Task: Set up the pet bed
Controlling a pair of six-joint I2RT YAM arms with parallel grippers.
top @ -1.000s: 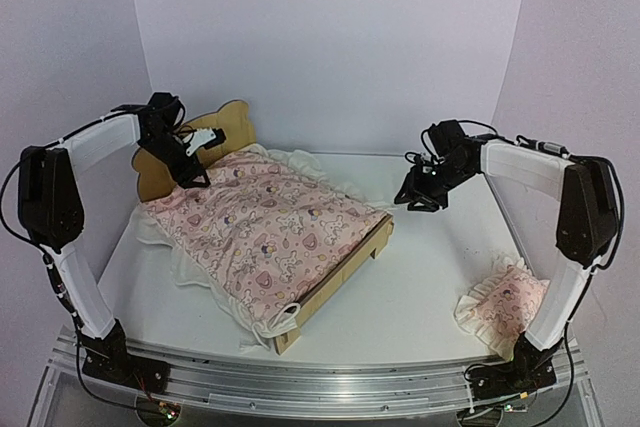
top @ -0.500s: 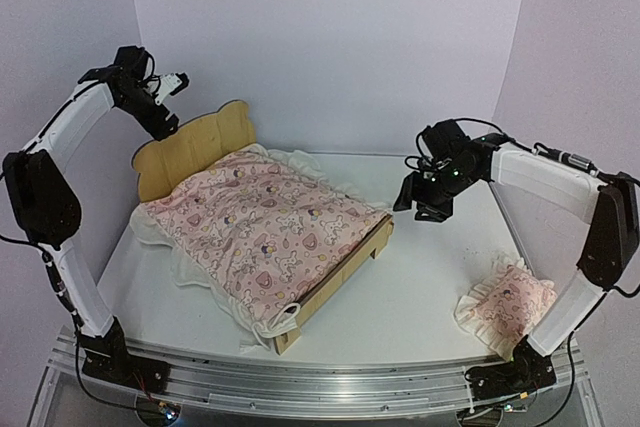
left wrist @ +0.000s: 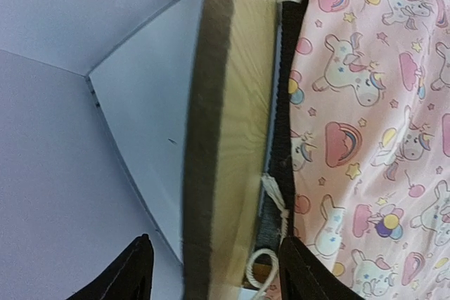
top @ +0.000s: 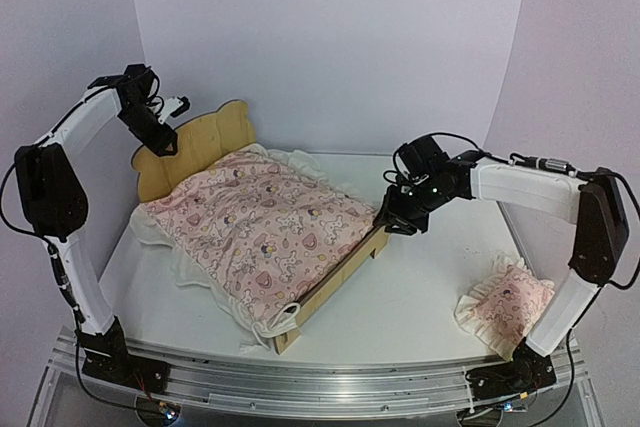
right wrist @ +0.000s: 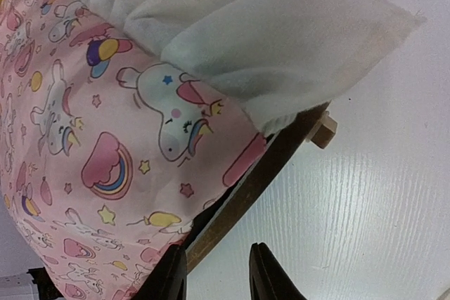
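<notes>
The pet bed stands in the middle of the table, its plywood bear-ear headboard at the back left. The pink printed cover lies over it, the cream ruffle hanging over the sides. My left gripper is open and straddles the headboard's edge, one finger behind it and one over the cover. A white cord loops by the inner finger. My right gripper is open at the bed's right side rail, which runs in beside its left finger.
A small pink ruffled pillow lies at the table's front right, by the right arm's base. The bed's foot corner sits near the front edge. White walls close in at the back and both sides.
</notes>
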